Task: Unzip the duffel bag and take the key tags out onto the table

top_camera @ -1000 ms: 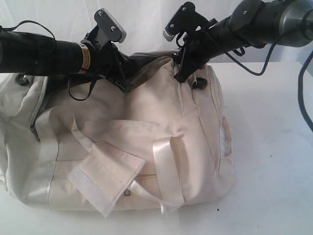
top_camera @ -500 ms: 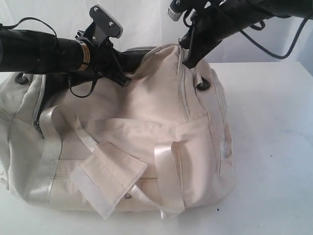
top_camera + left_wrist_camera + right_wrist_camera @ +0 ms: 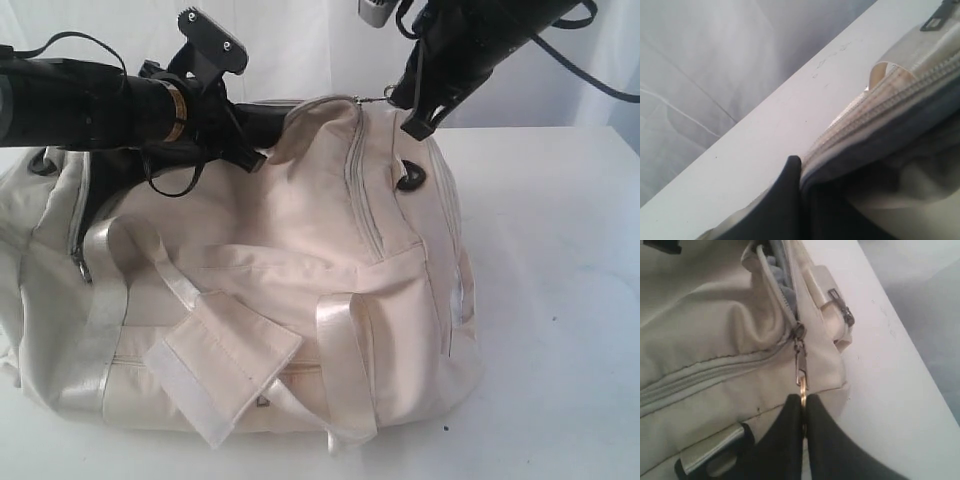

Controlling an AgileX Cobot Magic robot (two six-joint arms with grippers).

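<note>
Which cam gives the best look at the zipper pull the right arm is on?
Right wrist view: the metal zipper pull sits mid-frame, pinched at its tip by the right end effector. Exterior view shows it only as a small glint atop the duffel bag. Left wrist view shows zipper teeth and lining, but not that pull.

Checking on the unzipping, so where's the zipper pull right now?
The zipper pull is at the top of the duffel bag toward the exterior view's right, pinched by the right gripper, above the black ring.
</note>
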